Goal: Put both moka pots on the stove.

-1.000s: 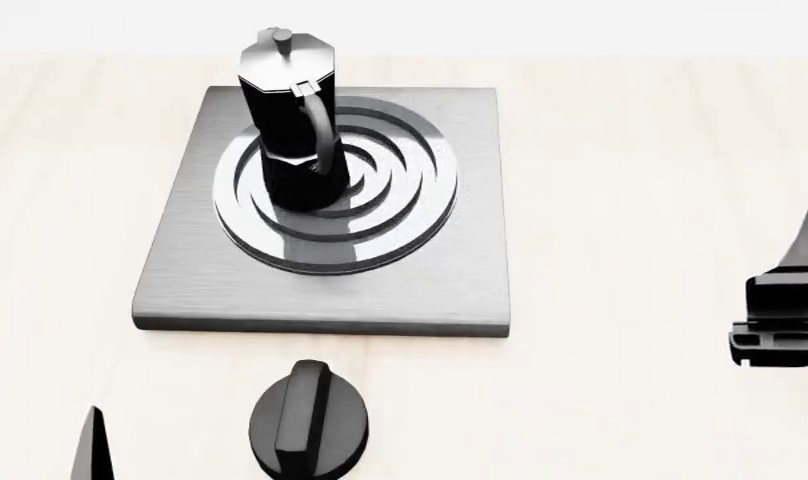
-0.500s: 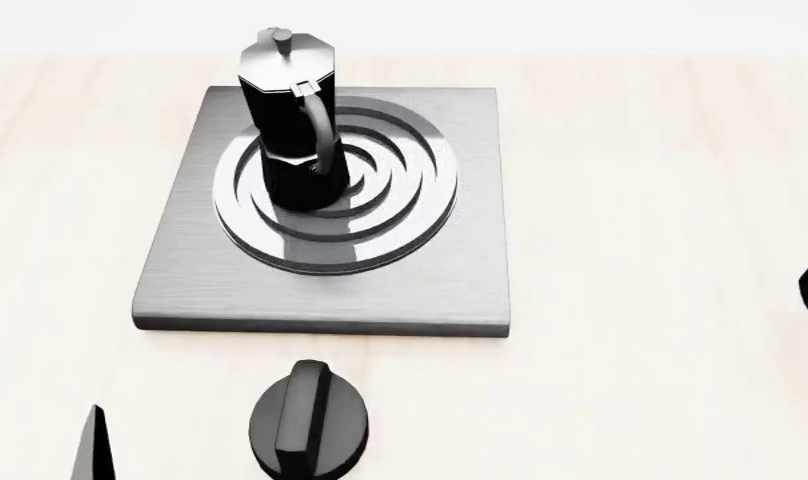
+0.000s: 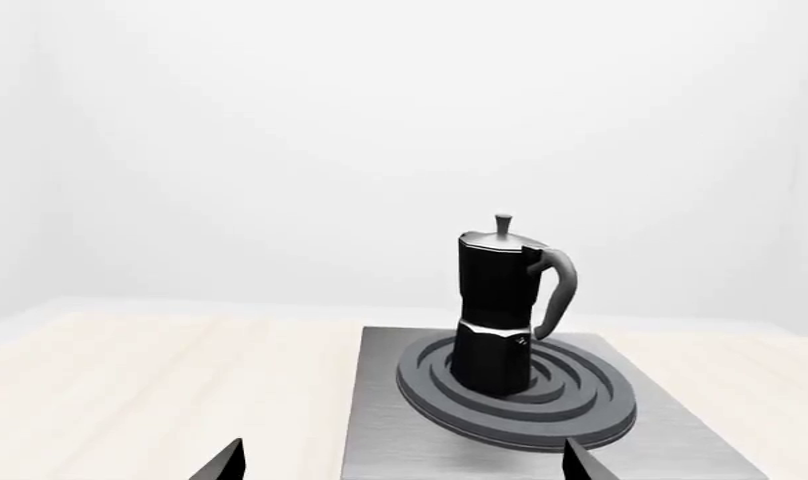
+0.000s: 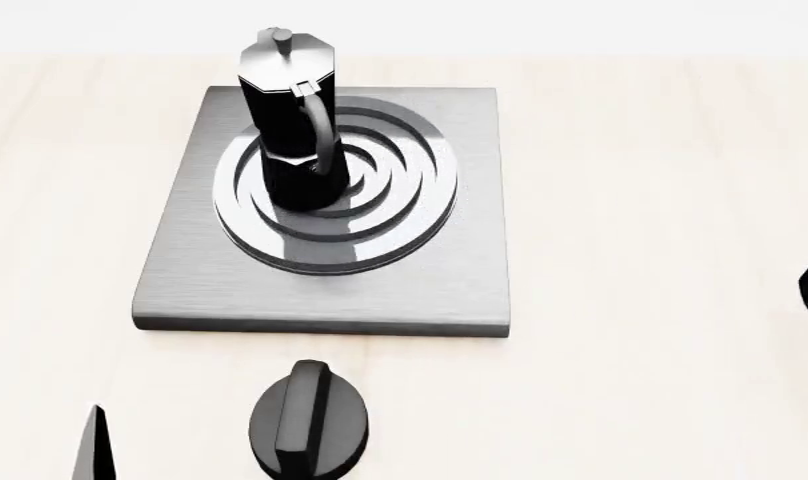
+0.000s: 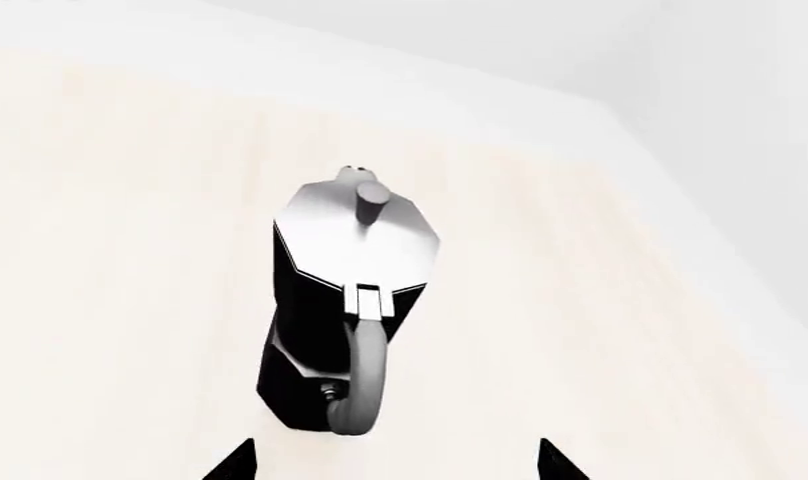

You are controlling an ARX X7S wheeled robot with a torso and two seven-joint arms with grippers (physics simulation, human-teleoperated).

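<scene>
Head view shows the stove (image 4: 418,290) lying flat on the pale wooden table (image 4: 644,150). One moka pot (image 4: 288,125) stands upright on the ring burner (image 4: 377,215) of the stove, a little off the centre of the rings toward the far left part, and its curved handle turns toward the near edge of the stove. A black round knob (image 4: 311,420) rests on the table just beside the near edge of the stove, apart from it.

The second moka pot (image 5: 344,310) is seen only in the right wrist view. It stands upright on the bare table, not on the stove, and the handle points toward the camera. How far it is from the stove, I cannot tell.

The right gripper (image 5: 397,462) hangs above this pot with its two dark fingertips spread wide, one at each side of the handle, and they hold nothing. The left gripper (image 3: 397,462) is also spread apart and holds nothing; its fingertips are near the front edge of the stove, facing the pot that stands on the burner.
</scene>
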